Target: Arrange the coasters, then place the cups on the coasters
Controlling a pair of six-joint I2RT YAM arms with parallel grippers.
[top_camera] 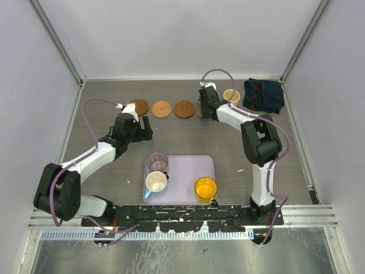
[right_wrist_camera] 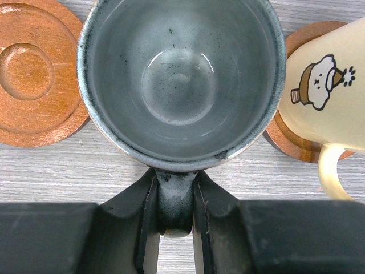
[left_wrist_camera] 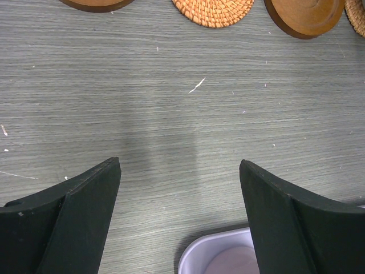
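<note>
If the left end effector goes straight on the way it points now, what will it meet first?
Most likely the bare table: the open left end effector points down at it, short of the woven coaster. Depth is hard to judge.

Three mugs stand upright on the lavender tray (top_camera: 189, 162): the translucent purple mug (top_camera: 157, 162) at its far-left corner, the cream-and-blue mug (top_camera: 155, 182) at its left edge and the yellow-orange mug (top_camera: 206, 188) near-right. Beyond the tray's far edge lies a row of round brown coasters (top_camera: 161, 109), one of them woven. Past the tray's far-right corner, the cream-beige mug (right_wrist_camera: 319, 85) sits on the end coaster (right_wrist_camera: 293, 145). The grey-teal mug (right_wrist_camera: 182, 80) is upright and gripped by its handle, seemingly over another coaster.
</note>
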